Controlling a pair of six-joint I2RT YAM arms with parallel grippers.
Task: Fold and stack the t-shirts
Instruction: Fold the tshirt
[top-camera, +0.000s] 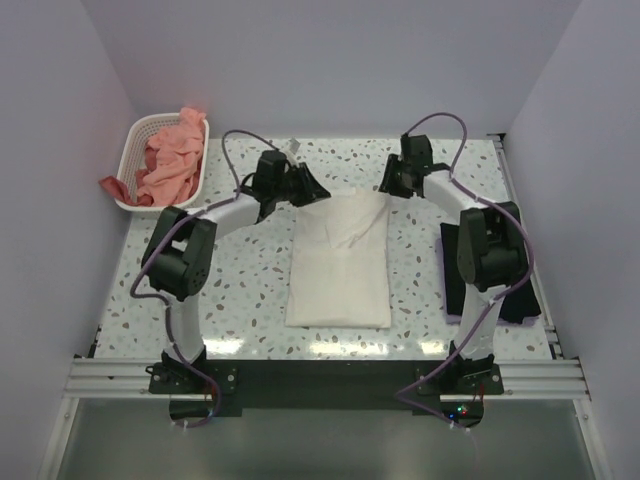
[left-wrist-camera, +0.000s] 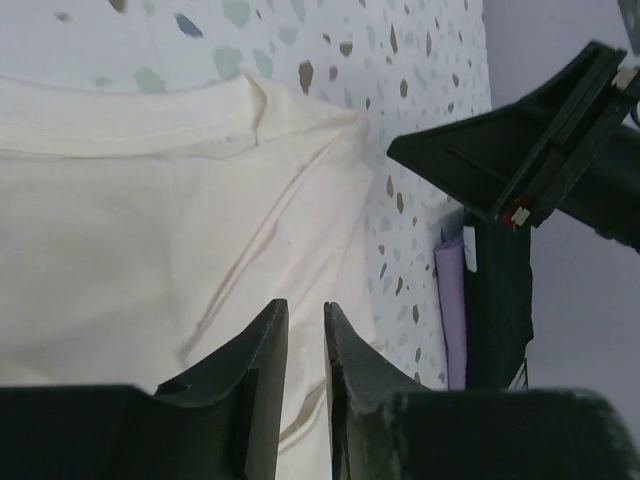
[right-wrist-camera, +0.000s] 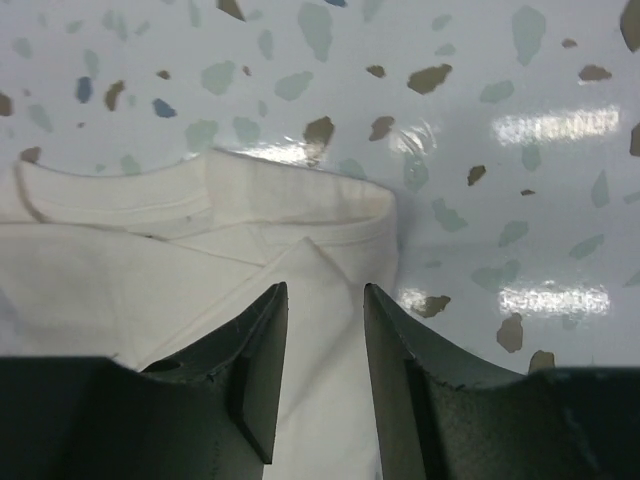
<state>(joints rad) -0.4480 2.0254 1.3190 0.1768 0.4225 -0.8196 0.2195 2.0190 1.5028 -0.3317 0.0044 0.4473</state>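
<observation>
A cream-white t-shirt (top-camera: 338, 262) lies on the table, folded into a long rectangle with its collar end at the far side. My left gripper (top-camera: 305, 188) hovers at the shirt's far left corner. In the left wrist view this gripper (left-wrist-camera: 305, 330) shows a narrow gap over the cloth (left-wrist-camera: 130, 220), with nothing pinched. My right gripper (top-camera: 390, 183) is at the far right corner. Its wrist view shows the gripper (right-wrist-camera: 325, 300) open above the folded collar edge (right-wrist-camera: 300, 215). Salmon-pink t-shirts (top-camera: 170, 160) are heaped in the basket. A lilac shirt (left-wrist-camera: 452, 300) lies beside a black one (left-wrist-camera: 495, 300).
The white perforated basket (top-camera: 200, 178) stands at the far left corner of the table. A black folded stack (top-camera: 520, 285) lies on the right, partly under my right arm. Grey walls close in on three sides.
</observation>
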